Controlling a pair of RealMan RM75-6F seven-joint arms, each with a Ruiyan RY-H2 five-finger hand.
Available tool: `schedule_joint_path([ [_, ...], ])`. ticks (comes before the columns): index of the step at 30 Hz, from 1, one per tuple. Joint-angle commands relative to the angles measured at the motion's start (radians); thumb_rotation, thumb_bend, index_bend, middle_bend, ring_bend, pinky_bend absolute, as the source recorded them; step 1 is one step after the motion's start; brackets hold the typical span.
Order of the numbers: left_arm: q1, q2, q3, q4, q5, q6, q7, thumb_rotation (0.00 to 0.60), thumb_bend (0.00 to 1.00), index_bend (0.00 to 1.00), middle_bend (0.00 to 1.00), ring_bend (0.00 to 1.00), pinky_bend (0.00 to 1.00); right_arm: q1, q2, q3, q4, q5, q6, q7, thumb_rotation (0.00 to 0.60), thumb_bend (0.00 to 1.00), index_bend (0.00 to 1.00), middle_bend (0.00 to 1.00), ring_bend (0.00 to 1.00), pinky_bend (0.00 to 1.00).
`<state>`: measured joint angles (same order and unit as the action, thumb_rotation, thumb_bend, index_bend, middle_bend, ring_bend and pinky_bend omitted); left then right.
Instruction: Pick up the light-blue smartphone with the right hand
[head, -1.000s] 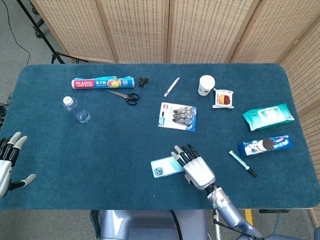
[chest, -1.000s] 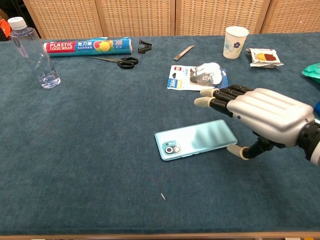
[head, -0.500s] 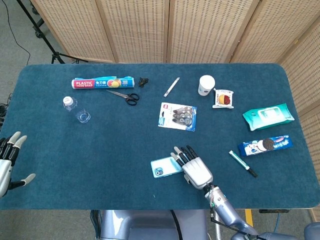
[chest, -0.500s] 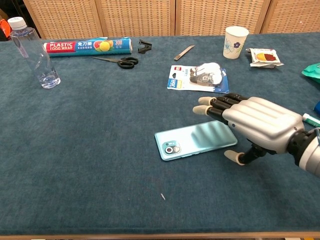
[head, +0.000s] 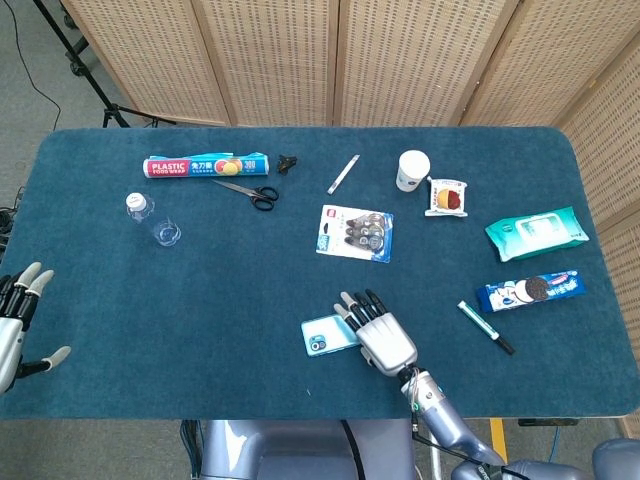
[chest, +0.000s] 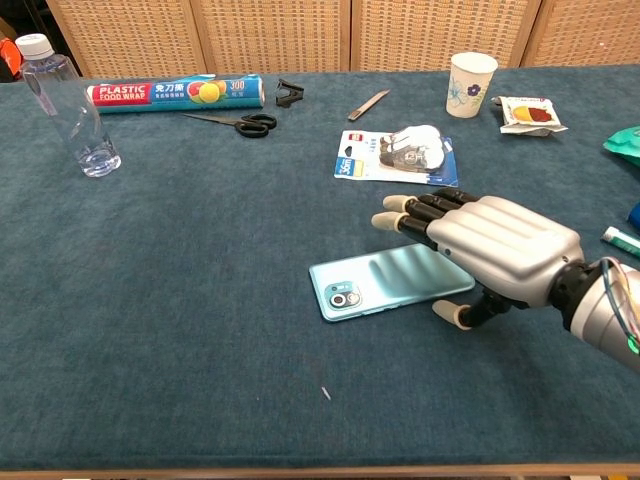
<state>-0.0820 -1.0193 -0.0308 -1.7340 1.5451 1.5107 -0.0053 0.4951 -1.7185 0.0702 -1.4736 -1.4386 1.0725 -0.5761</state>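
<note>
So over the last second our right hand (chest: 490, 255) has slid leftward and is now sitting over the right end of the light-blue smartphone (chest: 385, 282). A second ago it was hanging just off that end; now the fingers (chest: 405, 212) reach out past the phone's far edge while the thumb (chest: 452, 314) has tucked in at the near edge. In the head view the same right hand (head: 378, 335) covers about half of the phone (head: 322, 337), so only the camera end pokes out to its left.

The hand is spread, fingers apart, nothing gripped yet. The phone lies flat on the counter (chest: 200, 300), camera side up, exactly where it was before, so it hasn't been nudged.

We'd call this the pre-grasp: fingers on one long side, thumb on the other, ready to squeeze. The tricky bit looks like getting under such a thin slab on cloth.

Our left hand (head: 18, 320) is way off to the left at the counter's edge, fingers spread, holding nothing, and hasn't budged. The pack of correction tape (chest: 398, 155) just beyond the fingers is clear of them.
</note>
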Motion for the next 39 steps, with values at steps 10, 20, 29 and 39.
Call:
schedule_joint_path([
  [10, 0.001, 0.002, -0.003, 0.0, -0.006, 0.001, -0.006, 0.6, 0.0, 0.0, 0.0, 0.0, 0.0, 0.011, -0.027, 0.008, 0.016, 0.023, 0.005, -0.005, 0.6, 0.39, 0.0, 0.0, 0.0, 0.0],
  [20, 0.001, 0.0, -0.002, -0.001, -0.005, 0.001, 0.001, 0.6, 0.0, 0.0, 0.0, 0.0, 0.0, 0.024, -0.075, 0.011, 0.06, 0.04, 0.0, 0.012, 0.6, 0.44, 0.05, 0.04, 0.0, 0.0],
  [29, -0.001, -0.001, -0.004, 0.001, -0.009, -0.001, -0.001, 0.6, 0.0, 0.0, 0.0, 0.0, 0.0, 0.031, -0.105, 0.014, 0.092, 0.023, 0.023, 0.051, 0.6, 0.66, 0.29, 0.27, 0.06, 0.0],
  [39, 0.001, -0.001, -0.003, 0.001, -0.006, 0.002, -0.001, 0.6, 0.0, 0.0, 0.0, 0.0, 0.0, 0.053, -0.103, 0.051, 0.044, 0.04, 0.027, 0.028, 0.6, 0.84, 0.41, 0.37, 0.13, 0.01],
])
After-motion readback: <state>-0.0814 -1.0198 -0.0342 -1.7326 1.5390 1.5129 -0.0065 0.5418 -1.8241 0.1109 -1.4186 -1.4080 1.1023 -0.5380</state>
